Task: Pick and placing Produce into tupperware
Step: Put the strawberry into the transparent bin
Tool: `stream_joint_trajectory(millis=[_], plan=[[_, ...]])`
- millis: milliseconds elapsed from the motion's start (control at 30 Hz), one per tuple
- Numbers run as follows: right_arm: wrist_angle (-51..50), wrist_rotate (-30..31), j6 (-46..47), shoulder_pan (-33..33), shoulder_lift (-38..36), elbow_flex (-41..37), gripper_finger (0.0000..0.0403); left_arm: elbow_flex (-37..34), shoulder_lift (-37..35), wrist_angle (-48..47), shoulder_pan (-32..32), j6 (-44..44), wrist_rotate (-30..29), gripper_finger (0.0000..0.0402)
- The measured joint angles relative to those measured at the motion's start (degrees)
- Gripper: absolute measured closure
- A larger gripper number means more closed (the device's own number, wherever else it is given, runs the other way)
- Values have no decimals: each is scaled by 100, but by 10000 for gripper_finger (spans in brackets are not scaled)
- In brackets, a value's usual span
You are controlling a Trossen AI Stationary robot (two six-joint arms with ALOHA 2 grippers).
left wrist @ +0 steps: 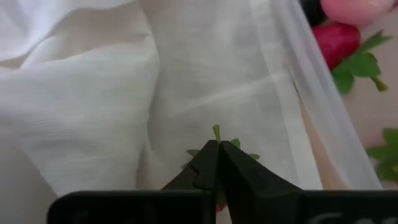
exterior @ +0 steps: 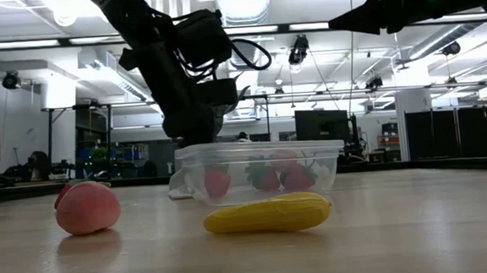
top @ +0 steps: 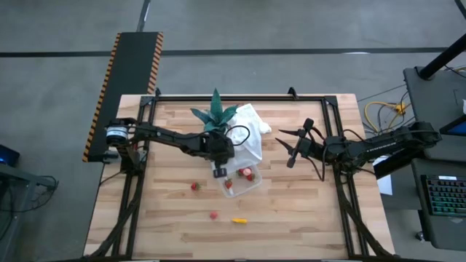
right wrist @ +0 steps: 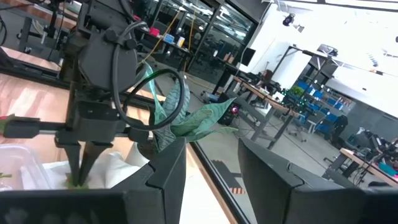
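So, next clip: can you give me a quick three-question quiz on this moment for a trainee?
1. What is the left pincer shut on?
A. a spoon
B. a leafy-topped strawberry
C. a lid
2. True or false: the right pincer is open and holds nothing.
3. Fill in: the yellow piece lies ___ the container, on the bare wood.

Key: 1 B; 2 true; 3 outside.
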Motion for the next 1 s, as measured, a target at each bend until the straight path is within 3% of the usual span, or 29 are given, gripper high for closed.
stream_joint_trajectory(millis=[267, 1000], plan=[[0, 0, 0, 0, 0, 0, 264, 39, -105, -303, -22, 217, -119, 401], [1, -1, 0, 0, 0, 0, 264, 34, -1315, -533, -67, 210, -96, 402]])
